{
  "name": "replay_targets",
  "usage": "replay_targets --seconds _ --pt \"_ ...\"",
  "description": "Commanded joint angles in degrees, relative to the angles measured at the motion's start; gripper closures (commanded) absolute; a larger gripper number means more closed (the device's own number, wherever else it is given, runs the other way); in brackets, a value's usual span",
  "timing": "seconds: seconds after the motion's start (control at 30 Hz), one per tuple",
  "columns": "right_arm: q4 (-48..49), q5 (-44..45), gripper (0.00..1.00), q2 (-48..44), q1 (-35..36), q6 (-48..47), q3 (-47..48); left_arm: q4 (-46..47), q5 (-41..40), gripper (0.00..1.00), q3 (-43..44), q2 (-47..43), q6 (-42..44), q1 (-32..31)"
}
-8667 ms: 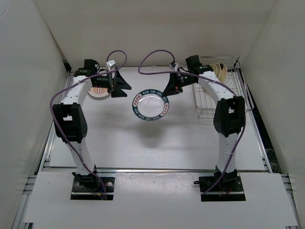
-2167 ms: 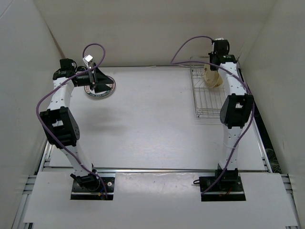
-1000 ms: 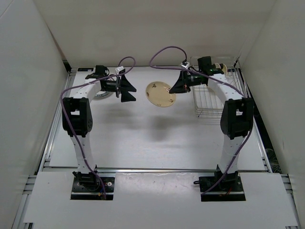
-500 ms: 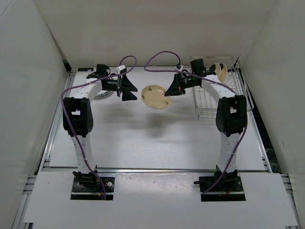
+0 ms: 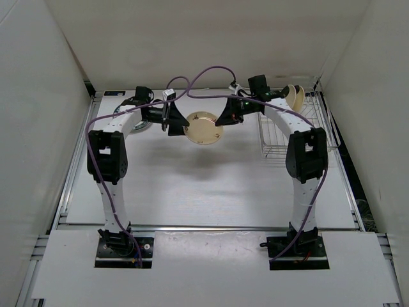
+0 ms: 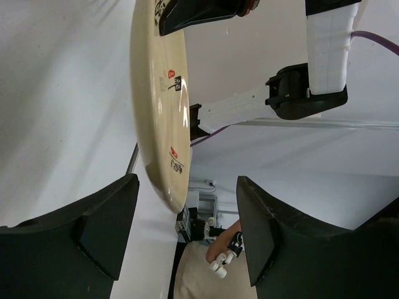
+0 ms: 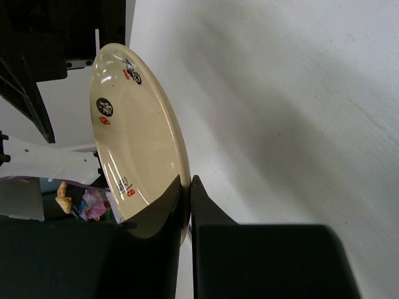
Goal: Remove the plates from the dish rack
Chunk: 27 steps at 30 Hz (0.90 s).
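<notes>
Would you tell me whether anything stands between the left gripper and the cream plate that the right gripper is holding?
Nothing visible does. The right gripper is shut on the cream plate in the air, and the plate's opposite rim sits bare at the mouth of the open left gripper.

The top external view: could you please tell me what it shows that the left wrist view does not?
Only the top external view shows the dish rack with two more plates standing in it. Both views show the left jaws open at the cream plate and its small printed marks. Both show that plate clamped by the right jaws.
</notes>
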Motion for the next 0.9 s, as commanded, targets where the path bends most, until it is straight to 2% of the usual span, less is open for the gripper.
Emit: replay_targets --seconds 0.0,0.13,0.17,0.27,0.3,0.33,0.37,0.47,0.5,0.53,0.63,0.87 --pt "1.88 -0.40 1.00 0.76 0.98 0.67 2.93 1.02 0.69 0.27 1.25 -0.76 0.58 -0.38" --pt "1.88 -0.40 1.00 0.76 1.51 0.67 3.45 1.02 0.16 0.39 1.25 -0.76 0.58 -0.38" --pt "1.88 -0.40 1.00 1.29 1.51 0.67 3.45 1.02 0.16 0.45 1.25 -0.76 0.58 -0.90" --pt "1.88 -0.40 1.00 1.29 1.51 0.67 3.45 1.02 0.16 0.57 1.25 -0.76 0.58 -0.91" --pt "1.88 0.21 1.00 1.29 1.51 0.67 3.45 1.54 0.16 0.67 1.25 -0.76 0.58 -0.91" --pt "1.88 0.22 1.00 1.29 1.51 0.67 3.45 1.55 0.16 0.72 1.25 -0.76 1.10 -0.91" --pt "1.88 1.00 0.96 1.29 1.51 0.15 3.45 1.55 -0.62 0.76 1.25 -0.76 1.11 -0.91" --pt "-0.31 3.90 0.64 0.77 1.51 -1.34 4.51 1.55 -2.82 0.85 1.78 -0.76 1.11 -0.91" --pt "-1.01 5.56 0.53 0.77 1.51 -2.22 5.12 1.55 -3.53 0.86 1.78 -0.76 1.11 -0.91" --pt "-2.50 6.45 0.49 0.24 0.73 -3.27 5.91 1.55 -4.32 0.88 2.39 -0.76 0.50 -0.91" --pt "-4.18 10.39 0.44 -1.86 -1.03 -6.44 7.05 2.77 -7.74 0.89 5.63 0.47 -1.87 -0.91" --pt "-9.71 14.89 0.40 -8.37 -8.76 -13.29 7.06 4.71 -14.42 0.89 18.20 7.67 -5.65 -0.91"
